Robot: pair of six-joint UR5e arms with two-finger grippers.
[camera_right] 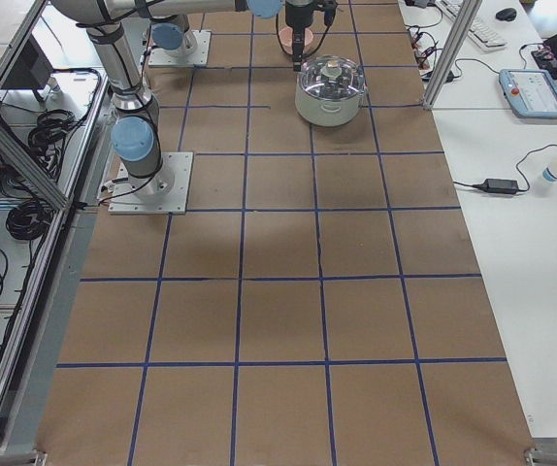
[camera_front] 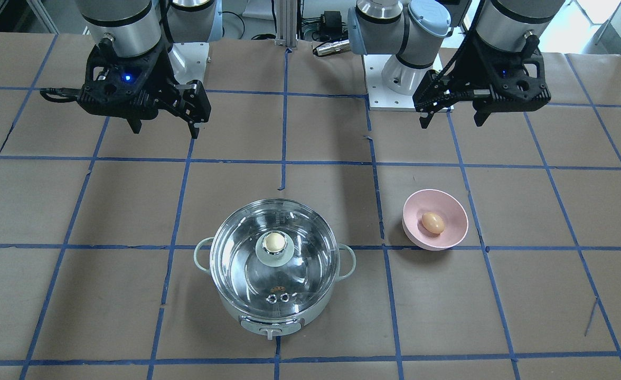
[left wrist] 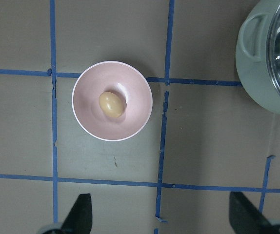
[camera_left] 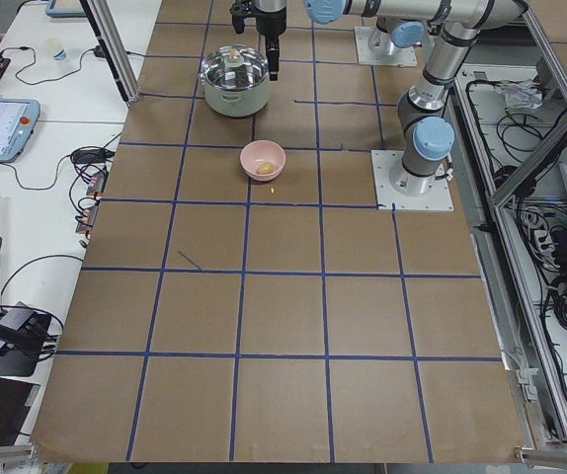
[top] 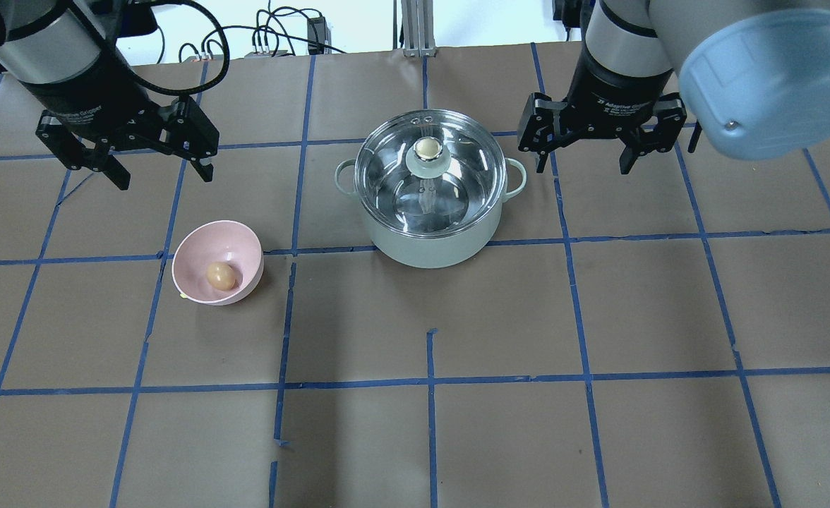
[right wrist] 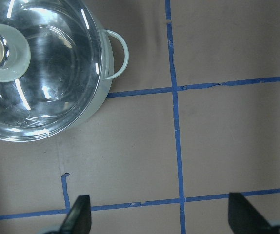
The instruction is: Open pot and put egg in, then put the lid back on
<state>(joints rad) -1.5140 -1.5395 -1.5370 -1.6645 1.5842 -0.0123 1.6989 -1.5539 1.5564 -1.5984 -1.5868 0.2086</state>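
- Holds the left tool (top: 164, 176) raised above the surface (top: 598, 317), wrist upright, fingers pointing straight down.
- Shows that tool spread wide, with nothing between its fingers.
- From the left wrist view, looks down on the pink bowl (top: 235, 243), which is apart from both fingertips.
- Holds the right tool (top: 584, 168) at about the same height on the other side, also upright and pointing down.
- Shows it equally wide open and gripping nothing, apart from the pot's near loop handle in the right wrist view.
- Finds the pot (top: 429, 247) standing on the surface between the two arms, touched by neither tool.
- Finds the lid (top: 457, 176) seated level on the pot's rim, knob up.
- Finds the egg (top: 221, 275) lying in the bottom of the pink bowl, near the pot on the left arm's side.
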